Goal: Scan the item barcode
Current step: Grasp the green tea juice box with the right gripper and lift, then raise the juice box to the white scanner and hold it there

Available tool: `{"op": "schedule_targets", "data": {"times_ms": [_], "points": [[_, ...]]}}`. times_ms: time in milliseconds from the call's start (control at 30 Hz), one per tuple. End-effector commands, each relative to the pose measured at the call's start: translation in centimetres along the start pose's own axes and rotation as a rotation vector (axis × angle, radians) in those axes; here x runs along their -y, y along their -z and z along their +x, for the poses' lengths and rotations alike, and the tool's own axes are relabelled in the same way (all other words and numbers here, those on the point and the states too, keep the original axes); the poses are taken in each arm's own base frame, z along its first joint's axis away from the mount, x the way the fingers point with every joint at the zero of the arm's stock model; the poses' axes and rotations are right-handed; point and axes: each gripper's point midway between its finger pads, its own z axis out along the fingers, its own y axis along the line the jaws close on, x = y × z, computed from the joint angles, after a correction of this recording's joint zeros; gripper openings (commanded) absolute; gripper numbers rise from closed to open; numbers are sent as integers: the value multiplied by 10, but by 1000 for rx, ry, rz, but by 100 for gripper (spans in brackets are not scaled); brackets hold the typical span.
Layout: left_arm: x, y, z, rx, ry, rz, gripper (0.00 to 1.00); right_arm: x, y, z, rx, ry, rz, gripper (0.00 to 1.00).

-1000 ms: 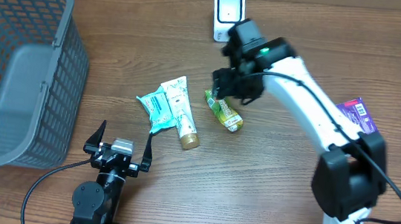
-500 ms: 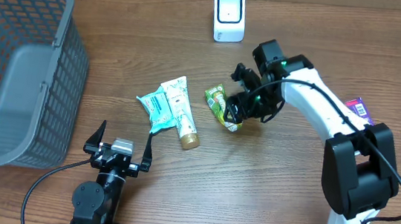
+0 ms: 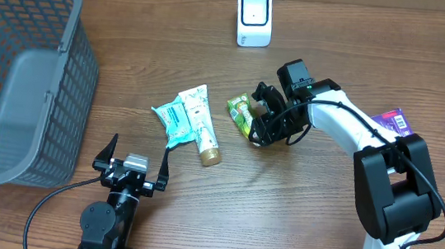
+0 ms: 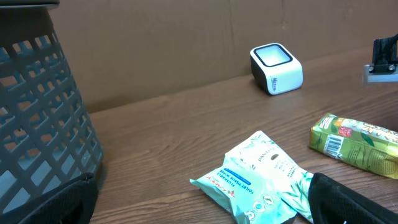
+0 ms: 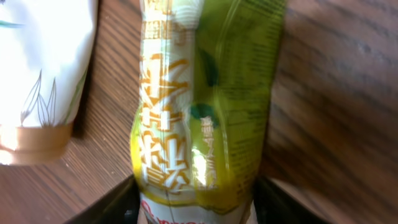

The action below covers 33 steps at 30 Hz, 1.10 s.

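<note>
Showing green-packet barcode (image 4: 334,144) — left wrist only

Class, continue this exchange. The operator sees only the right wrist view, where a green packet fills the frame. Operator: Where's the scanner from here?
Observer: The white scanner stands at the table's far edge, beyond the green packet.
Operator: Is any barcode visible?
Observer: Yes, the left wrist view shows a barcode on the packet's side, near one end.
Operator: Is the left gripper busy?
Observer: No, the left gripper is open, touching nothing.
</note>
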Motion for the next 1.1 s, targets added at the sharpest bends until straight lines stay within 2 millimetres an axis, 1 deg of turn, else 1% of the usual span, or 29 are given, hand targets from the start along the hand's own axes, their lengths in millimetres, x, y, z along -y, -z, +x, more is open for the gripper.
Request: {"op": "schedule_targets", "data": {"times_ms": [0,67,133,233,400,467,600,733,767,833,900,1033,1067], "points": [[-1,0,2,-2,4,-5,100,1,-1,-3,12,10,12,44],[-1,0,2,-2,4,-5,100,2,-1,-5,19,10,18,33],[-1,0,2,-2,4,-5,100,2,-1,-4,18,9,19,28],[-1,0,2,-2,4,-5,99,2,-1,-4,16,5,20,15],[-1,0,2,-2,4,-5,99,3,4,-8,17,-19,35,4],[-1,0,2,-2,4,-6,100,4,11,-14,23,-36,59,4],[-1,0,1,-1,4,-6,100,15,38,-30,42,-47,187,4],[-1,0,2,-2,4,-6,100,36,77,-46,78,-71,439,4],[-1,0,2,-2,4,-5,100,42,90,-51,95,-75,525,4],[-1,0,2,-2,4,-6,100,46,107,-59,120,-59,627,4],[-1,0,2,-2,4,-6,100,47,119,-64,140,-43,712,4],[-1,0,2,-2,4,-5,100,54,136,-71,169,-25,877,4],[-1,0,2,-2,4,-6,100,57,143,-76,193,-23,930,4]]}}
